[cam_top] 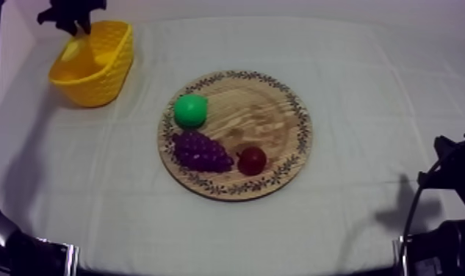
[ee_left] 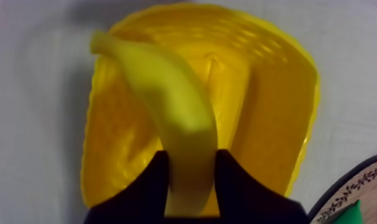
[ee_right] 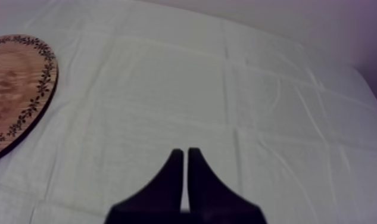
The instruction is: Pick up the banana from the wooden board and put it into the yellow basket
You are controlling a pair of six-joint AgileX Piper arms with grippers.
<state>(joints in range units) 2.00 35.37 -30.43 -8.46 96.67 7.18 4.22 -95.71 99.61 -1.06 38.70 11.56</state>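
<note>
Banana dangling over basket

Top view: left gripper [cam_top: 75,28] is hovering over the yellow basket [cam_top: 106,84], holding the banana [cam_top: 78,50] above its opening, well apart from the wooden board [cam_top: 268,121].

Left wrist view: black fingers [ee_left: 146,187] are clamping one end of the banana. It is looking light, stiff and slick, so a mid-body grip would probably suit it best.

Right wrist view: right gripper [ee_right: 185,152] is hanging clenched on nothing.

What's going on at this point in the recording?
The left pincer is shut on the banana and holds it over the yellow basket; the banana is not yet let go. The wooden board carries a round green fruit, a bunch of grapes and a small red fruit. The right pincer, shut on nothing, hangs over the cloth beside the board.
</note>
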